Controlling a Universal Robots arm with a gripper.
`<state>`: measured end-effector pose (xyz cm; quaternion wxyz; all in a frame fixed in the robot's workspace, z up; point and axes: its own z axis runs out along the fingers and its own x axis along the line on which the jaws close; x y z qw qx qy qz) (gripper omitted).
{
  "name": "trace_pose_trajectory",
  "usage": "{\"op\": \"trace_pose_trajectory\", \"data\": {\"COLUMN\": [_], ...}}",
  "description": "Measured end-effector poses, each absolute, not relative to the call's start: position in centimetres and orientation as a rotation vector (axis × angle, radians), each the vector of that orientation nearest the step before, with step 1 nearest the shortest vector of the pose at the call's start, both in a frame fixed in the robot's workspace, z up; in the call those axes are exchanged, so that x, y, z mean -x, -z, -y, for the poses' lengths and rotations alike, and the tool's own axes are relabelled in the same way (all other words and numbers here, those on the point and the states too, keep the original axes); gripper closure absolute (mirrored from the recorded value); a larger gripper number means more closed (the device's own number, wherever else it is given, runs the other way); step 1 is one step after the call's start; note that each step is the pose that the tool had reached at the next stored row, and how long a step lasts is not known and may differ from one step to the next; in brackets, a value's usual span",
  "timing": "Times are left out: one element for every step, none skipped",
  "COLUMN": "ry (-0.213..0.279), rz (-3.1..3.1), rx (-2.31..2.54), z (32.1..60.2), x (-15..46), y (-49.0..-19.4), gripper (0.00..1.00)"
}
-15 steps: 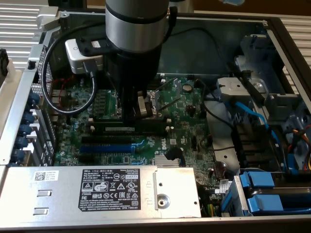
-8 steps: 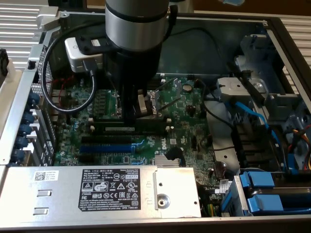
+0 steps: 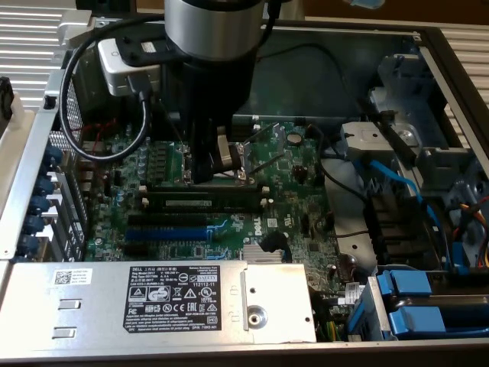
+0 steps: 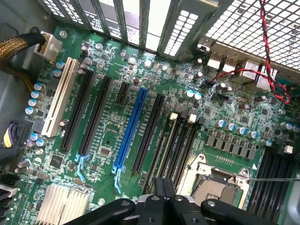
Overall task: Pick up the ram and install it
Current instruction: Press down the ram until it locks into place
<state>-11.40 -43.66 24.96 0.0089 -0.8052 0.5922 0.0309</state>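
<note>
Closest to you in the exterior view is the grey metal cover [image 3: 92, 306] with its black label, lying across the near edge of the open case [image 3: 30, 191]. Behind it the green board [image 3: 294, 206] lies flat. The arm comes straight down over the middle of the board and ends in the gripper [image 3: 205, 176]. Its fingers are pressed together with nothing visible between them, so you are not carrying anything. The ram [image 3: 205, 203] is in the bank of long black slots, standing on edge with its white sticker facing the cover. Its long axis runs across the exterior view from left to right, parallel to the slots. It lies just on the near side of the gripper, toward the cover, and the fingertips come down close beside its upper edge. You cannot tell from here whether they touch it or whether the stick is fully down, though both white end clips look close against its ends. In the wrist view the closed tips point along the slots, so the gripper looks lined up with the stick's length. The space is tight: the open socket [image 3: 243, 157] is just behind the gripper, the blue slot [image 3: 166, 229] and a finned heatsink [image 3: 263, 256] lie between the ram and the cover, and blue cables [image 3: 397, 180] run along the exterior view's right.
</note>
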Motion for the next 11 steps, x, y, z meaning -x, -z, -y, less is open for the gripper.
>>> {"op": "trace_pose_trajectory", "data": {"ry": [-0.097,-0.097,-0.097,-0.097,-0.097,-0.097,-0.097,-0.097,-0.097,-0.097,-0.097], "rz": [-1.85,-1.85,-1.85,-1.85,-1.85,-1.85,-1.85,-1.85,-1.85,-1.85,-1.85], "rx": [2.515,2.515,2.515,2.515,2.515,2.515,2.515,2.515,2.515,2.515,2.515], "z": [43.66,43.67,43.67,43.67,43.67,43.67,43.67,43.67,43.67,43.67,43.67], "x": [11.4,11.4,11.4,11.4,11.4,11.4,11.4,11.4,11.4,11.4,11.4], "y": [-24.96,-24.97,-24.97,-24.97,-24.97,-24.97,-24.97,-24.97,-24.97,-24.97,-24.97], "gripper": [0.89,0.89,0.89,0.89,0.89,0.89,0.89,0.89,0.89,0.89,0.89]}}
